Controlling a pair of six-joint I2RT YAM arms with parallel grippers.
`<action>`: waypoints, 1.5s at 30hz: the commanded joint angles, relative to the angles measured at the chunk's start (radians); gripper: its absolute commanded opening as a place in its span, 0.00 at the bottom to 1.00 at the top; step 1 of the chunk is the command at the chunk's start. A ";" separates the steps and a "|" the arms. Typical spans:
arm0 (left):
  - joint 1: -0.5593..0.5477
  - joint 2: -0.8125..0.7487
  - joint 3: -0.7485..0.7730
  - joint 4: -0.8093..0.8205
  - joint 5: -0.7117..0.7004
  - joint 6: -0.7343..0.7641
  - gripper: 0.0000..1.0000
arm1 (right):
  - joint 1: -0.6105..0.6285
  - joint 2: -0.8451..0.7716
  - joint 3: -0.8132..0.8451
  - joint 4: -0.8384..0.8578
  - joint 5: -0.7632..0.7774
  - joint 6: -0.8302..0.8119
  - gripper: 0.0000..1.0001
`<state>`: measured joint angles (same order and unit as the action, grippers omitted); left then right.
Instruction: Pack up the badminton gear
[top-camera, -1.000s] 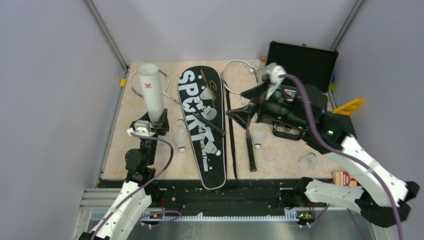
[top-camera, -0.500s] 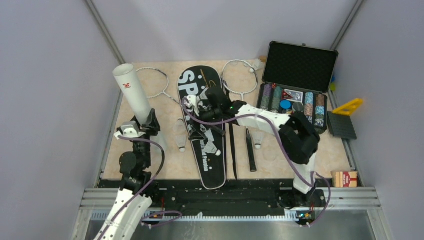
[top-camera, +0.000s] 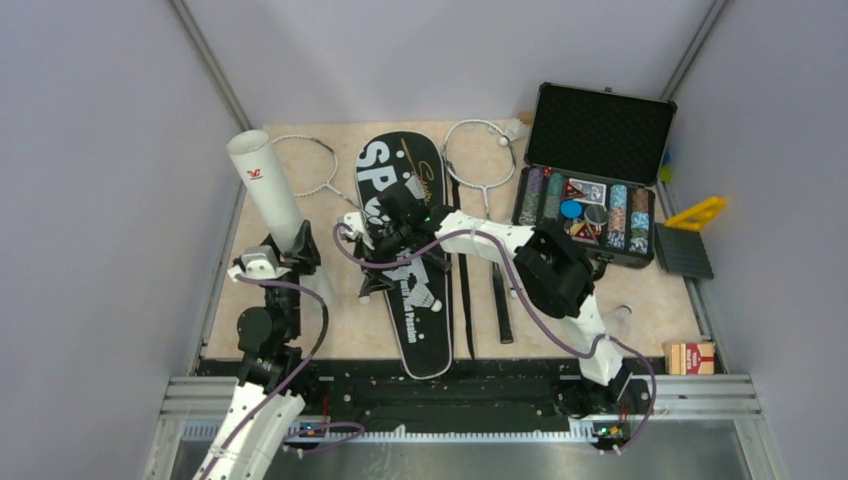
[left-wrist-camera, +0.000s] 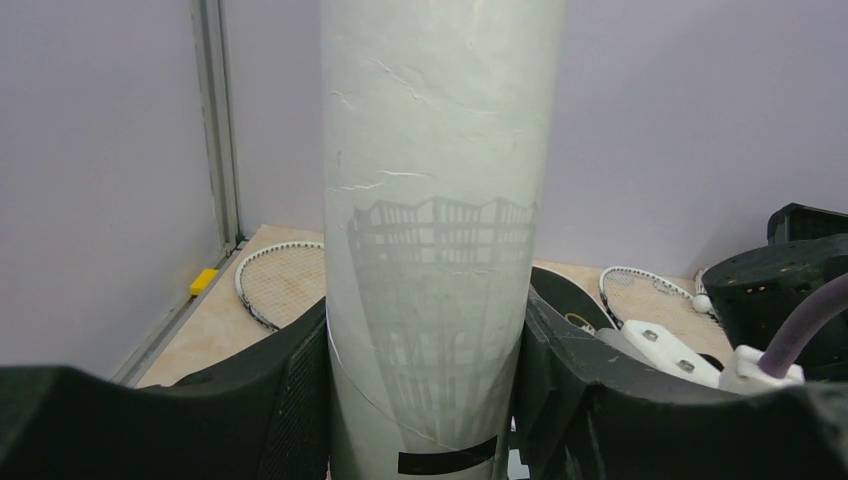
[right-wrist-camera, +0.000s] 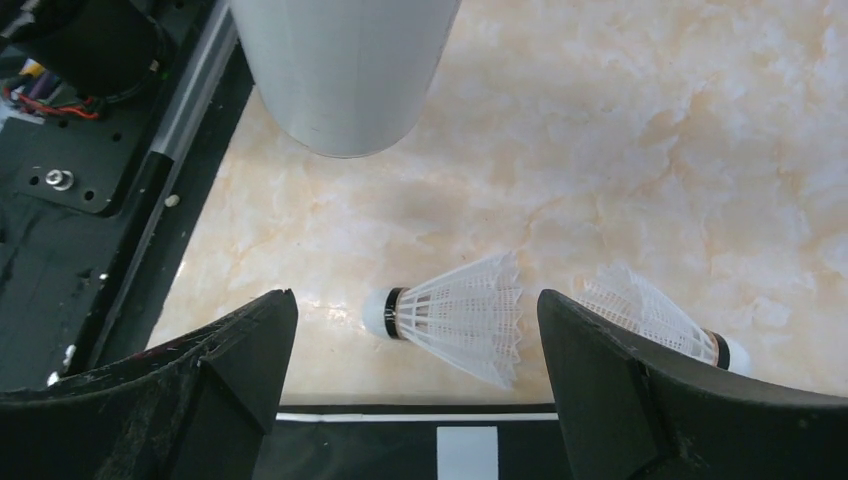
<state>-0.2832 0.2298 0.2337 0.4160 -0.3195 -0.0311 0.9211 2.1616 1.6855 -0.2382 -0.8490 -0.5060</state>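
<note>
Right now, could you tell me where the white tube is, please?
The white tube is on the left in the top view, tilted, held by the left gripper, beside the head of the left racket.

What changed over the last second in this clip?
The right arm swung from over the poker chip case leftward across the SPORT bag. Its open right gripper now hangs over two shuttlecocks beside the bag. The left gripper, shut on the white tube, tipped the tube's top leftward. The rackets, bag and case stayed put.

Lab cell: grey panels (top-camera: 100, 180), aluminium rails (top-camera: 690, 387)
</note>
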 joint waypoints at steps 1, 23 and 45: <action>-0.001 0.022 0.017 0.051 0.015 0.012 0.37 | 0.012 0.057 0.073 -0.044 0.039 -0.069 0.92; -0.001 0.119 0.002 0.094 0.098 0.008 0.36 | 0.016 -0.218 -0.123 0.000 0.077 0.083 0.00; -0.001 0.338 0.063 -0.060 1.009 0.312 0.35 | 0.012 -1.016 -0.176 -0.478 0.965 -0.052 0.00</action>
<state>-0.2832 0.5373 0.2237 0.3531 0.5255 0.1993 0.9276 1.1854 1.4628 -0.5411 -0.0368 -0.4389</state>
